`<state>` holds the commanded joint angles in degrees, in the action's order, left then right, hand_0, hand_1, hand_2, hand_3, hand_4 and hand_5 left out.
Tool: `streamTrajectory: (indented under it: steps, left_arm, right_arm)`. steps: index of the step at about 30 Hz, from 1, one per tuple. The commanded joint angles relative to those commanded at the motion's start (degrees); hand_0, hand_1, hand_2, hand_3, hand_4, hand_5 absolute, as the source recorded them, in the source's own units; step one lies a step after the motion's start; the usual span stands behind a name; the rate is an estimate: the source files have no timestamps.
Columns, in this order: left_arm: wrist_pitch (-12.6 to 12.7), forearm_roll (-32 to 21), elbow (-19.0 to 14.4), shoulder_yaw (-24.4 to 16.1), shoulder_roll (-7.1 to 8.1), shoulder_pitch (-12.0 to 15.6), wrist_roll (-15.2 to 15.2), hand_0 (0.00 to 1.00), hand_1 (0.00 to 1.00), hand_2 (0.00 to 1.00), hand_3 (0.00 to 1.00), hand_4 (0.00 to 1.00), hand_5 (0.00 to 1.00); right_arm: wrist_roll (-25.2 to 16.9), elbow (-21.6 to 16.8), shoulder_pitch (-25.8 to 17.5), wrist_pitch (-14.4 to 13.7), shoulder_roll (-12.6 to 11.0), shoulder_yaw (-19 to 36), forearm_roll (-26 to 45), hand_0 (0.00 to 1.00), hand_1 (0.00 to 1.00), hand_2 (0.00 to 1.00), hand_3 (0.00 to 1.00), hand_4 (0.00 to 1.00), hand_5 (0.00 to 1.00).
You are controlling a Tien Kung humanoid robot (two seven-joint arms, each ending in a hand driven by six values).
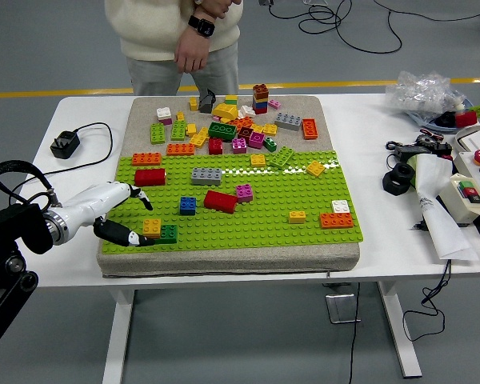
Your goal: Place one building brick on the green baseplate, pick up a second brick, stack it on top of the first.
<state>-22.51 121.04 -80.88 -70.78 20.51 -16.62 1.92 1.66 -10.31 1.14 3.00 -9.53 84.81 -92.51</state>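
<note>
At 8 o'clock on the counter [80, 104], left arm comes in low from the frame's left edge, black forearm, white wrist and palm angled toward 3 o'clock. Left hand [116, 214] sits at the baseplate's [264, 216] near-left corner. Fingers spread: upper fingers [136, 192] reach out over the plate's left edge, holding nothing; thumb lies lower, its tip just beside the orange brick [151, 227]. Cannot tell whether thumb touches it. No grasp visible.

Orange brick sits on top of the left half of a dark green brick on the baseplate at 8 o'clock. Both near the plate's front edge.

Elsewhere on the plate: blue brick [188, 206], red brick [220, 201], grey brick [206, 176], all apart from the hand. Loose brick pile [232, 124] on the beige mat [224, 260] at 12 o'clock, beyond the plate.

Person stands at the far side, 12 o'clock; one hand [194, 53] hangs in front of the body, wristwatch on, clear of the counter.

Black charger [65, 144] with cord at 10 o'clock. Control box [474, 188] and clutter at 3 o'clock.
</note>
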Motion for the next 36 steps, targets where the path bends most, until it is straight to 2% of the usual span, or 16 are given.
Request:
streamTrajectory:
  steps: [7, 25, 36]
  left_arm:
    - [-0.99, 0.77, 0.76, 0.11, -0.11, 0.08, -0.22, 0.998, 0.998, 0.979, 0.583, 0.998, 0.454]
    - [-1.15, 0.45, 0.29, 0.60, -0.64, 0.22, 0.03, 0.998, 0.998, 0.975, 0.574, 0.998, 0.445]
    - [-0.81, 0.46, 2.46, 1.28, -1.22, -0.37, 0.02, 0.998, 0.998, 0.974, 0.573, 0.998, 0.437]
  right_arm:
    - [0.00, 0.00, 0.01, 0.01, 0.00, 0.02, 0.02, 0.764, 0.704, 0.737, 0.746, 0.998, 0.625]
    - [0.04, 0.00, 0.16, 0.02, -0.10, 0.24, -0.06, 0.765, 0.703, 0.738, 0.746, 0.998, 0.624]
    - [0.01, 0.00, 0.27, 0.01, -0.16, 0.31, 0.04, 0.765, 0.704, 0.737, 0.745, 0.998, 0.624]
